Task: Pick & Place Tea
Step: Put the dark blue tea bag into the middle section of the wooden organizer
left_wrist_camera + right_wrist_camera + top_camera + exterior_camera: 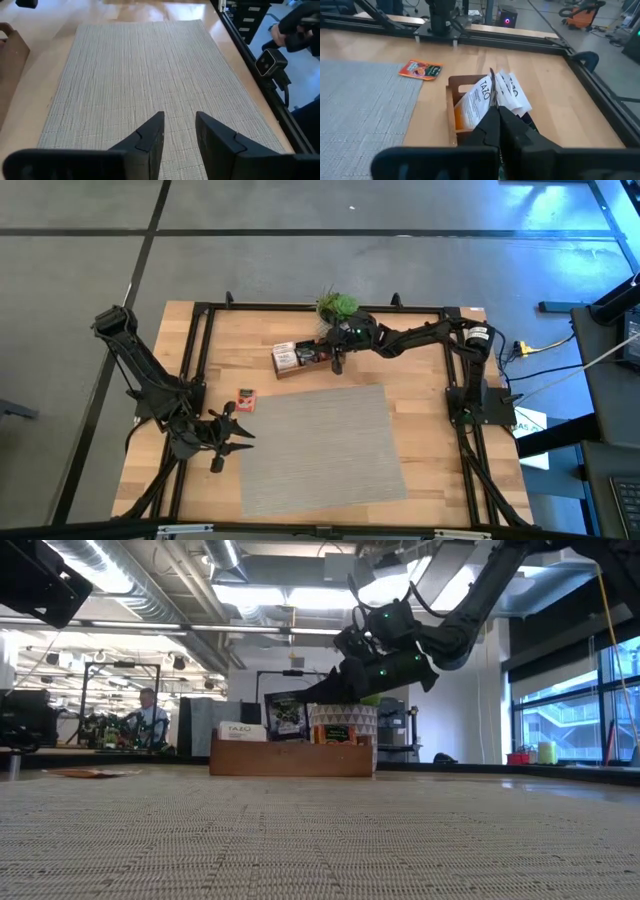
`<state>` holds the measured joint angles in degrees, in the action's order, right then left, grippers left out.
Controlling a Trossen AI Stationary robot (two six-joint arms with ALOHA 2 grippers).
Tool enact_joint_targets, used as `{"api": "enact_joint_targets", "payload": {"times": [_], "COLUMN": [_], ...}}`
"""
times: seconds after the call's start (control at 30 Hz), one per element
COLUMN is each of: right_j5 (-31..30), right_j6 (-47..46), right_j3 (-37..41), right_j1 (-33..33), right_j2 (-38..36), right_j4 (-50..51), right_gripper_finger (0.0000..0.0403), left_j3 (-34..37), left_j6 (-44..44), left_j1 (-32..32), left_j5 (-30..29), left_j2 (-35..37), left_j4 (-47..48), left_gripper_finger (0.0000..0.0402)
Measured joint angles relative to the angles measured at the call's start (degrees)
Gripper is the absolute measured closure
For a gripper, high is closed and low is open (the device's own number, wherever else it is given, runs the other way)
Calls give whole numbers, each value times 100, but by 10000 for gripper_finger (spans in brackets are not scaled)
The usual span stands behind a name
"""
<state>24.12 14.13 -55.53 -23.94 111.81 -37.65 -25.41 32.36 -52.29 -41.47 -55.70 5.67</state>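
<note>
Mostly white packets [485, 97], orange-printed.

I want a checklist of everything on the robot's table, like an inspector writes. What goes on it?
Surface: pale wooden table with a large grey ribbed mat.
Job's things: one orange-red tea packet flat on the wood beside the mat; white Tazo packets upright in the long wooden tray.
Clutter: green leafy plant.
Grippers: right gripper shut, above the tray's packets; left gripper open over the mat.
Cables: yellow cable off the table's right.
Surroundings: seated person far behind.
</note>
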Motion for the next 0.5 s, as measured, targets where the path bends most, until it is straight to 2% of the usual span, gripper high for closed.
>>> {"api": "enact_joint_targets", "payload": {"times": [0.23,0.5], "right_j5": [-319,-474], "right_j6": [567,481], "right_j3": [2,2], "right_j1": [162,200], "right_j2": [114,125], "right_j4": [70,253], "right_gripper_finger": [403,402], "left_j3": [0,0], "left_j6": [59,284], "left_j1": [1,2], "left_j5": [-2,46], "left_j2": [1,0], "left_j4": [-4,-9], "left_gripper_finger": [291,294]}}
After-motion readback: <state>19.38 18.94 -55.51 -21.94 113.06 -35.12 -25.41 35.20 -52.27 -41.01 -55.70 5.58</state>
